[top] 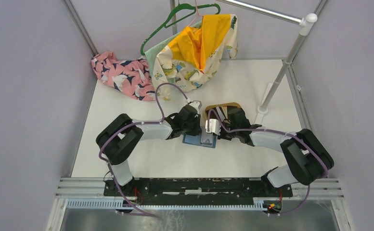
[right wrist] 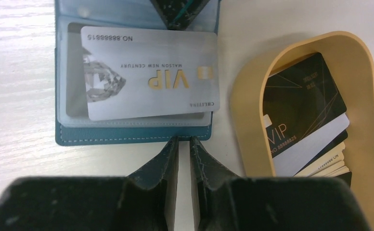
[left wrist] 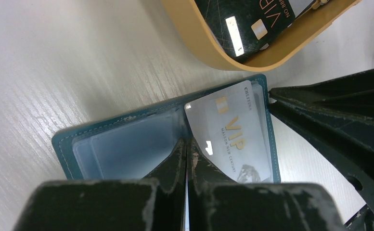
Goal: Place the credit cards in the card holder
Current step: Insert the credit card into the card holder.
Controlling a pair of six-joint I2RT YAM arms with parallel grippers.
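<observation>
The card holder [right wrist: 127, 134], a teal wallet, lies open on the white table with clear sleeves inside. A silver VIP credit card [right wrist: 151, 77] lies skewed on its sleeve, one end at the wallet's edge; whether it sits inside the pocket I cannot tell. The same card [left wrist: 233, 134] shows in the left wrist view. My left gripper [left wrist: 187, 144] is shut, its tips resting on the wallet's middle fold. My right gripper [right wrist: 184, 142] stands at the wallet's near edge, narrowly open, with bare table in the gap. More credit cards [right wrist: 305, 110], dark and pale, lie in a tan tray [right wrist: 242, 96].
The tan oval tray [left wrist: 209, 45] sits right beside the wallet [top: 199, 141]. A pink cloth [top: 120, 74] and a garment on a green hanger [top: 199, 48] are at the back. A white pole stand [top: 281, 79] rises at the right. Grey walls close in both sides.
</observation>
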